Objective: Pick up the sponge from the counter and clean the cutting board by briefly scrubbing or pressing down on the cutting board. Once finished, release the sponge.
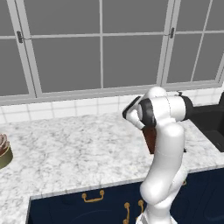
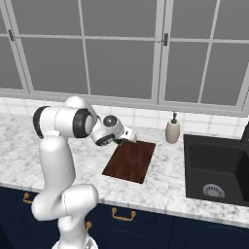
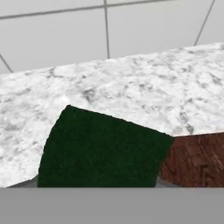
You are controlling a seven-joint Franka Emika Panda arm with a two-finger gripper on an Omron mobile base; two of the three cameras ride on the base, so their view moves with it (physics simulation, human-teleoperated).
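Dark green sponge (image 3: 100, 151) fills the hand's foreground, at the cutting board's (image 2: 130, 160) far-left corner on the marbled tabletop (image 2: 165, 180) (finger state cannot be told).

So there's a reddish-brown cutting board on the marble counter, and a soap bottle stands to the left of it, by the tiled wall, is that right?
Not quite. The soap bottle stands to the right of the cutting board, between it and the black sink, as the right base view shows. The rest holds: the board is reddish-brown, it lies on the marble counter, and the bottle is by the tiled wall.
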